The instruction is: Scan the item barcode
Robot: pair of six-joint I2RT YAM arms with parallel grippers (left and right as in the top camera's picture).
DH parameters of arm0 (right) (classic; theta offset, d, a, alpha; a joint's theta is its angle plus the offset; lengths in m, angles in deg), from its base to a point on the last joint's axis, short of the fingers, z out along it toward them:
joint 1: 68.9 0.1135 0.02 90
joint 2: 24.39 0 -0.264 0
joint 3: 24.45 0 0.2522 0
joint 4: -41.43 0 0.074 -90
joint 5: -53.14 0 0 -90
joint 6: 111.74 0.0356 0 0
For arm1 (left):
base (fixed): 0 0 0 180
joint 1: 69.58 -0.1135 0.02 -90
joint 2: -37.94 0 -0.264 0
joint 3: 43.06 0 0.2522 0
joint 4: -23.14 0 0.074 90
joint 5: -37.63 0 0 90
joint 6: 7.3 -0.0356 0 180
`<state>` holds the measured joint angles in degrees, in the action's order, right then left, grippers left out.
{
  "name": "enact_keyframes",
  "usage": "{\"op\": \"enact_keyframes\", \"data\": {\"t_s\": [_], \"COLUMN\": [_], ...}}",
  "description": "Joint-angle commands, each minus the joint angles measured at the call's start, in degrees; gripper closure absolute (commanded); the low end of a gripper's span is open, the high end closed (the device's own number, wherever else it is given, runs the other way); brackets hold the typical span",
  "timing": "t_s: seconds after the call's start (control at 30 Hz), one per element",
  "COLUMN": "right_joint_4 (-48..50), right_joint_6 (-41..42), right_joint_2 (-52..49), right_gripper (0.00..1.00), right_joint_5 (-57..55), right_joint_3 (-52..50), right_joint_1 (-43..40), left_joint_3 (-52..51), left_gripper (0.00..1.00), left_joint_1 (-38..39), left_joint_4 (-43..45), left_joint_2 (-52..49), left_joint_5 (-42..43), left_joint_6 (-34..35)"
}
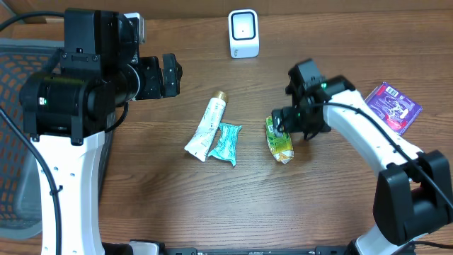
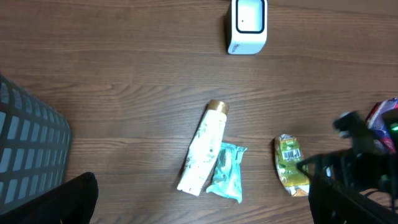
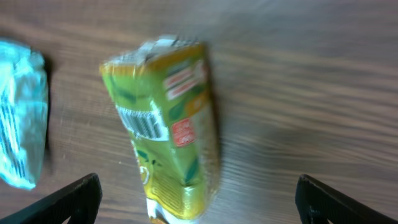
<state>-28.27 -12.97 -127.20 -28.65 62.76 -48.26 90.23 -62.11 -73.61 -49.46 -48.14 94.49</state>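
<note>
A wooden table point(image 1: 141, 191) with brown, streaky grain is filling the overhead view, and a dark mesh basket point(image 1: 15, 120) with a gridded wall is sitting at its 9 o'clock edge; the left arm is covering much of it, so what is lying inside cannot be told. The left gripper point(image 1: 172, 75) is hovering above the table toward 10 o'clock, its black fingers spread wide and gripping nothing. The right gripper point(image 1: 282, 125) is hanging low just toward 3 o'clock of the table's middle, its jaws standing wide on either side of the green-and-yellow pouch point(image 1: 279, 139) without pinching it, with bare wood showing between each finger and the pouch in the right wrist view. Near the middle a long white tube point(image 1: 207, 126) with a gold cap is lying flat, its cap pointing toward 1 o'clock. A crinkled teal pouch point(image 1: 226, 144) is lying against the tube at its 4 o'clock side. The green-and-yellow pouch, glossy and puffed, is resting on the wood well apart from the teal one, with its barcode point(image 3: 143, 121) facing up near one end. A boxy white scanner point(image 1: 243, 33) with rounded corners is standing at 12 o'clock, and a flat purple packet point(image 1: 393, 106) is lying at 3 o'clock
</note>
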Motion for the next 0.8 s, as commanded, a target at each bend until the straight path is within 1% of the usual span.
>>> {"op": "enact_keyframes", "data": {"t_s": [0.0,0.27,0.43,0.53,0.57,0.6,0.77], "right_joint_4": [2.6,8.4,12.9,14.0,14.2,14.3,14.4], "right_joint_6": [-3.5,-3.5,-2.8,-2.8,-2.9,-2.9,-2.9], "right_joint_2": [0.0,0.0,0.0,0.0,0.0,0.0,0.0], "right_gripper": [0.00,0.04,0.11,0.19,0.25,0.27,0.46], "right_joint_5": [8.2,8.8,9.0,9.0,9.0,9.0,8.8], "right_joint_3": [-3.5,-9.6,-14.2,-15.0,-15.0,-15.0,-14.9], "right_joint_1": [-0.4,-0.4,-0.4,-0.4,-0.4,-0.4,-0.4], "left_joint_3": [0.5,0.5,0.5,0.5,0.5,0.5,0.5], "left_gripper": [0.00,0.00,0.00,0.01,0.00,0.00,0.01], "left_joint_1": [0.1,0.1,0.1,0.1,0.1,0.1,0.1], "left_joint_4": [0.1,0.1,0.1,0.1,0.1,0.1,0.1], "left_joint_2": [-0.3,-0.3,-0.3,-0.3,-0.3,-0.3,-0.3], "left_joint_5": [-0.2,-0.2,-0.2,-0.2,-0.2,-0.2,-0.2], "left_joint_6": [-1.1,-1.1,-1.1,-1.1,-1.1,-1.1,-1.1]}}
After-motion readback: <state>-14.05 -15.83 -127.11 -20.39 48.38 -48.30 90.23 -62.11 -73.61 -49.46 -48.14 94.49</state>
